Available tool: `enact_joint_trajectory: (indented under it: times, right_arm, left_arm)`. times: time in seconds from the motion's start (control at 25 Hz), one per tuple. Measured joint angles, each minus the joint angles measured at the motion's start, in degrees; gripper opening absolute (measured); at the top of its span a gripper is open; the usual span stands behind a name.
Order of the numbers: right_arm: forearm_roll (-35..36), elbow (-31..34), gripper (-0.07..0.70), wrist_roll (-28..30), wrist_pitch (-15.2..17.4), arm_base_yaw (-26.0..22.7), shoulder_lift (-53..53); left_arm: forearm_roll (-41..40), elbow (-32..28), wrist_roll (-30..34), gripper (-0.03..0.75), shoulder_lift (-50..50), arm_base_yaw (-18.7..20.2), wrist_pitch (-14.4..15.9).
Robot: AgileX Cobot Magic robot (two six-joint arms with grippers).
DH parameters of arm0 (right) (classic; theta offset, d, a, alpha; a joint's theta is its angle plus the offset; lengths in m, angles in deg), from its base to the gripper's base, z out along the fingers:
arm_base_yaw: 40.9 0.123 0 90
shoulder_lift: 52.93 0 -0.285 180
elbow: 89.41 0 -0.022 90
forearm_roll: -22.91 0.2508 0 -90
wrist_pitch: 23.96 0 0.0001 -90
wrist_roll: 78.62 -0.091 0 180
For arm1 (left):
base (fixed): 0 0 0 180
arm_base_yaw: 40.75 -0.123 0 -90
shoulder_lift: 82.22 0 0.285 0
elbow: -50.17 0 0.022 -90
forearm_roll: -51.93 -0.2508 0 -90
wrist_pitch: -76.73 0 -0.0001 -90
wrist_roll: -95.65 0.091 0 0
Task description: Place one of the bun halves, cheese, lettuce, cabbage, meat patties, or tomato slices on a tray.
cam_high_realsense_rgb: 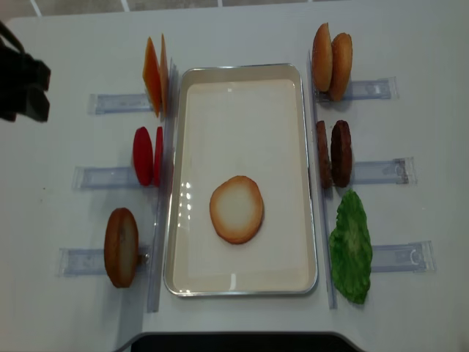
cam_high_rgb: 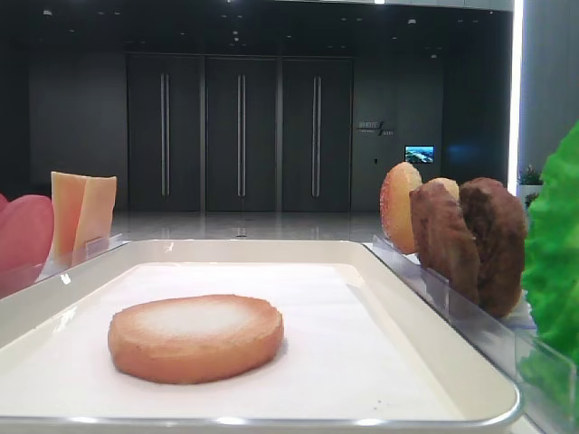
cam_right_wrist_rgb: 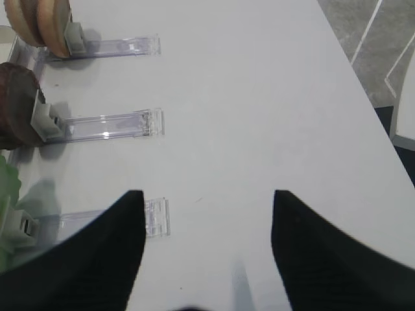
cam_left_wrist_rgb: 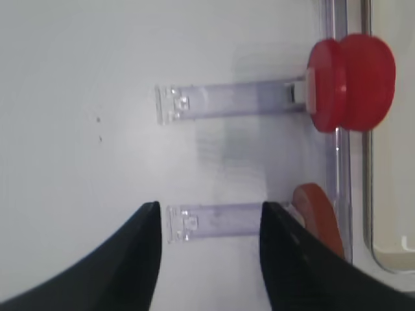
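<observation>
One bun half [cam_high_realsense_rgb: 236,209] lies flat on the cream tray [cam_high_realsense_rgb: 242,84], also seen as bun half [cam_high_rgb: 194,336] on tray [cam_high_rgb: 434,344]. Left of the tray stand cheese [cam_high_realsense_rgb: 154,73], tomato slices [cam_high_realsense_rgb: 146,155] and another bun half [cam_high_realsense_rgb: 121,247]. To its right stand bun halves [cam_high_realsense_rgb: 331,56], meat patties [cam_high_realsense_rgb: 333,154] and lettuce [cam_high_realsense_rgb: 350,246]. My left gripper [cam_left_wrist_rgb: 209,207] is open and empty over the table, at the outer end of the bun holder, with tomato slices [cam_left_wrist_rgb: 350,81] beyond. My right gripper [cam_right_wrist_rgb: 207,194] is open and empty over bare table, beside the lettuce [cam_right_wrist_rgb: 6,188] holder.
Clear plastic holder strips [cam_high_realsense_rgb: 377,89] stick out from each food stack on both sides. The left arm's dark end [cam_high_realsense_rgb: 20,81] hangs at the far left edge. Table edge and floor [cam_right_wrist_rgb: 382,45] show at the upper right of the right wrist view.
</observation>
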Motion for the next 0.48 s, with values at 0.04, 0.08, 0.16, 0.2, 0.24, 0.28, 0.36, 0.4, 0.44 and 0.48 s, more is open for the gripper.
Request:
enact_joint_trajectory:
  times: [0.04, 0.08, 0.16, 0.2, 0.24, 0.28, 0.36, 0.4, 0.44, 0.48]
  right_arm:
    - [0.0, 0.0, 0.410, 0.0, 0.0, 0.0, 0.0]
    - [0.0, 0.0, 0.410, 0.0, 0.0, 0.0, 0.0]
    - [0.0, 0.0, 0.410, 0.0, 0.0, 0.0, 0.0]
    - [0.0, 0.0, 0.410, 0.0, 0.0, 0.0, 0.0]
    - [0.0, 0.0, 0.410, 0.0, 0.0, 0.0, 0.0]
    - [0.0, 0.0, 0.410, 0.0, 0.0, 0.0, 0.0]
    - [0.0, 0.0, 0.410, 0.0, 0.0, 0.0, 0.0]
    - [0.0, 0.0, 0.410, 0.0, 0.0, 0.0, 0.0]
    - [0.0, 0.0, 0.410, 0.0, 0.0, 0.0, 0.0]
    - [0.0, 0.0, 0.410, 0.0, 0.0, 0.0, 0.0]
  left_arm:
    - [0.2, -2.4, 0.1, 0.374, 2.0, 0.0, 0.0]
    - [0.3, -4.4, 0.0, 0.370, 4.3, 0.0, 0.1]
    - [0.3, -9.1, 0.0, 0.363, 9.7, 0.0, 0.1]
    - [0.5, -11.0, 0.0, 0.361, 12.2, 0.0, 0.1]
    - [0.6, -13.2, 0.0, 0.361, 15.3, 0.0, 0.1]
    - [0.9, -15.4, 0.0, 0.361, 18.6, 0.0, 0.1]
    - [1.4, -19.3, 0.0, 0.360, 24.8, 0.0, -0.4]
    - [1.5, -21.4, 0.0, 0.360, 28.1, 0.0, -0.7]
    - [1.5, -23.5, 0.0, 0.360, 31.4, 0.0, -1.1]
    - [1.6, -25.4, 0.0, 0.360, 34.8, 0.0, -1.2]
